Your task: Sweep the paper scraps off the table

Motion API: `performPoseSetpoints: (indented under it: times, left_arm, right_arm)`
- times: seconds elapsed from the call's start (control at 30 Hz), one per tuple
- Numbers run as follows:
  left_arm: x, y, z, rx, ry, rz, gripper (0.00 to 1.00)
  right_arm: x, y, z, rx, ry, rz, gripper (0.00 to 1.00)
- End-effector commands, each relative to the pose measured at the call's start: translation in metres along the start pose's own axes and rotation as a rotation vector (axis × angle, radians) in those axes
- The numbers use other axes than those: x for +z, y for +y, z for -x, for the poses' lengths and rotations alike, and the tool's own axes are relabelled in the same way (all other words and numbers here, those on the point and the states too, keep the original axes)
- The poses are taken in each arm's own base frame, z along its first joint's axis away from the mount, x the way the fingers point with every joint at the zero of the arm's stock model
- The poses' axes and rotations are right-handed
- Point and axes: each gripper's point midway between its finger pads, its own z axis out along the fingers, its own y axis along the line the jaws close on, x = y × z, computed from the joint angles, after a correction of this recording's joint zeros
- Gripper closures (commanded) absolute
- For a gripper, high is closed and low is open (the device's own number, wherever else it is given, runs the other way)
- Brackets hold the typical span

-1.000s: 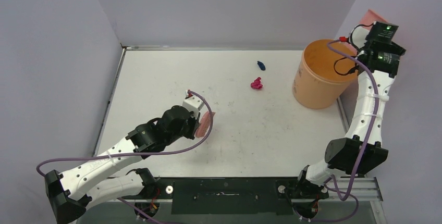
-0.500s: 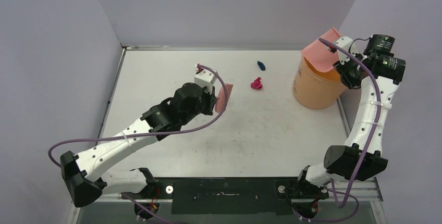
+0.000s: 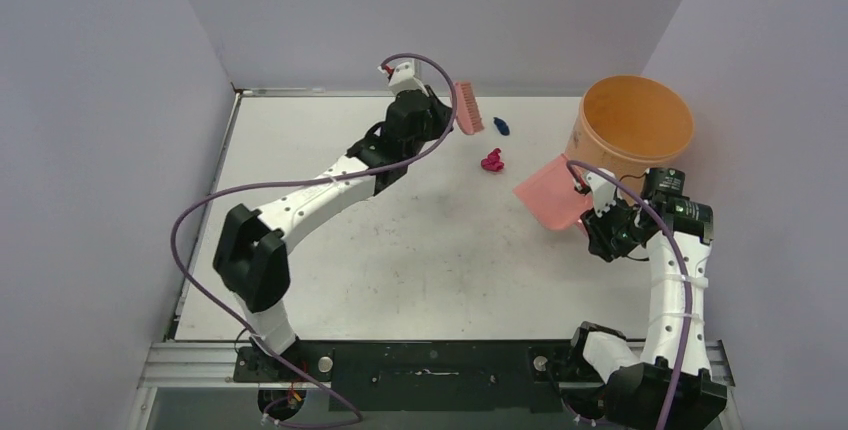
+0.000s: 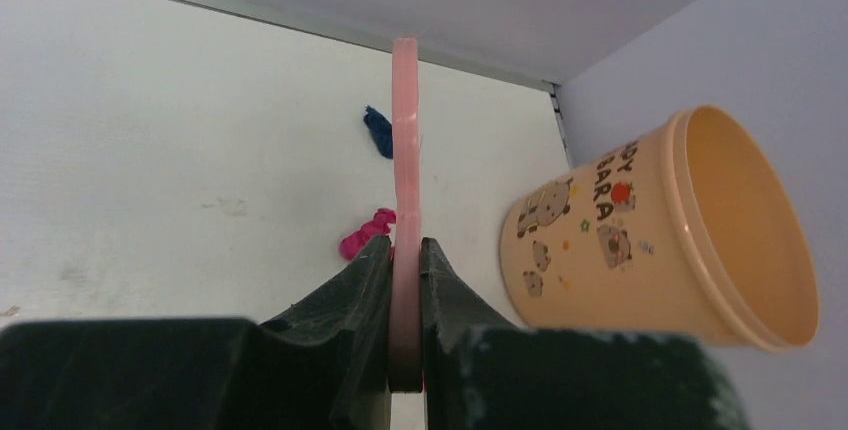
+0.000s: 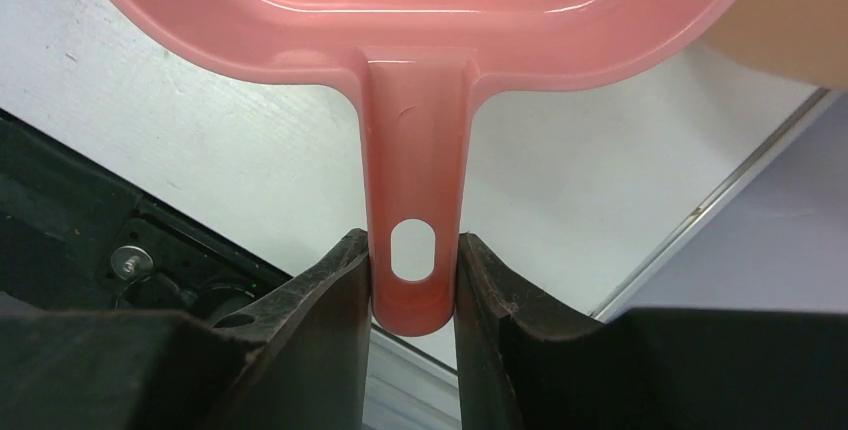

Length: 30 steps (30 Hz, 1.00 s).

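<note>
The left claw point(image 3: 428, 110) reaches toward 3 o'clock over the far part of the white table point(image 3: 400, 250). It is pinched tight on the thin handle of a pink hand brush point(image 3: 467, 108). The brush stands on edge, and its bristles are clear of the surface. Just at 4 o'clock of the brush lies a dark blue scrap point(image 3: 501, 126). A magenta scrap point(image 3: 492, 160) sits near it at 6 o'clock, apart from the blue one. At 4 o'clock of the magenta wad hangs a pink dustpan point(image 3: 552, 195), its mouth facing the scraps. The right claw point(image 3: 598, 214) is narrowed on the dustpan's handle, beside the hanging hole. A peach bucket point(image 3: 637, 115) stands at 1 o'clock of the dustpan, at the table's right edge.
</note>
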Motion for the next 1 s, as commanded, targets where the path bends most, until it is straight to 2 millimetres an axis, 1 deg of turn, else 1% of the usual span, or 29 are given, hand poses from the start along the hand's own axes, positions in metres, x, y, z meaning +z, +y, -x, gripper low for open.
performPoseSetpoints:
  times: [0.0,0.03,0.1,0.17,0.23,0.3,0.33,0.37,0.4,0.43,0.5,0.6,0.67,0.7,0.73,0.77,0.8,0.83,0.9,0.97]
  left_arm:
    - [0.053,-0.035,0.018,-0.326,-0.079,-0.128,1.0]
    - [0.07,-0.032,0.004,-0.355,-0.065,-0.127,1.0]
    - [0.099,-0.031,-0.017,-0.421,-0.052,-0.135,1.0]
    - [0.126,-0.029,-0.04,-0.495,-0.03,-0.147,1.0]
    - [0.15,-0.027,-0.064,-0.538,-0.012,-0.16,1.0]
    - [0.171,-0.03,-0.086,-0.547,0.012,-0.176,1.0]
    - [0.18,-0.033,-0.096,-0.546,0.028,-0.173,1.0]
    - [0.186,-0.039,-0.099,-0.552,0.031,-0.173,1.0]
    - [0.193,-0.034,-0.113,-0.555,0.052,-0.149,1.0]
    - [0.197,-0.036,-0.116,-0.573,0.059,-0.143,1.0]
    - [0.2,-0.027,-0.13,-0.601,0.09,-0.108,1.0]
    - [0.192,-0.016,-0.138,-0.589,0.112,-0.074,1.0]
    - [0.179,-0.003,-0.138,-0.598,0.119,-0.025,1.0]
    - [0.171,0.008,-0.142,-0.611,0.126,0.006,1.0]
    - [0.162,0.016,-0.14,-0.626,0.125,0.024,1.0]
    - [0.15,0.027,-0.143,-0.642,0.126,0.046,1.0]
    - [0.138,0.034,-0.142,-0.666,0.112,0.06,1.0]
    - [0.124,0.047,-0.144,-0.684,0.097,0.085,1.0]
    - [0.093,0.063,-0.139,-0.723,0.073,0.107,1.0]
    - [0.063,0.08,-0.142,-0.739,0.065,0.126,1.0]
  right_arm:
    - [0.004,-0.002,0.006,-0.035,-0.071,-0.058,0.95]
    - [0.005,0.0,0.003,-0.04,-0.067,-0.059,0.95]
    - [0.009,0.005,-0.004,-0.049,-0.058,-0.052,0.95]
    - [0.013,0.005,-0.01,-0.054,-0.04,-0.056,0.95]
    - [0.017,0.003,-0.017,-0.062,-0.01,-0.062,0.95]
    - [0.023,0.0,-0.028,-0.075,0.036,-0.066,0.95]
    - [0.026,-0.001,-0.034,-0.083,0.059,-0.07,0.95]
    - [0.029,-0.002,-0.041,-0.093,0.084,-0.077,0.95]
    - [0.031,-0.002,-0.047,-0.104,0.105,-0.086,0.95]
    - [0.033,-0.002,-0.053,-0.113,0.123,-0.09,0.95]
    - [0.035,0.001,-0.061,-0.126,0.15,-0.077,0.95]
    - [0.038,0.006,-0.064,-0.122,0.154,-0.054,0.95]
    - [0.039,0.007,-0.064,-0.12,0.146,-0.05,0.95]
    - [0.039,0.007,-0.063,-0.122,0.142,-0.054,0.95]
    - [0.039,0.006,-0.062,-0.124,0.14,-0.056,0.95]
    - [0.039,0.005,-0.061,-0.126,0.14,-0.059,0.95]
    - [0.037,0.004,-0.06,-0.129,0.14,-0.065,0.95]
    - [0.036,0.002,-0.059,-0.132,0.142,-0.07,0.95]
    - [0.032,-0.002,-0.057,-0.146,0.146,-0.091,0.95]
    - [0.029,-0.005,-0.057,-0.161,0.151,-0.107,0.95]
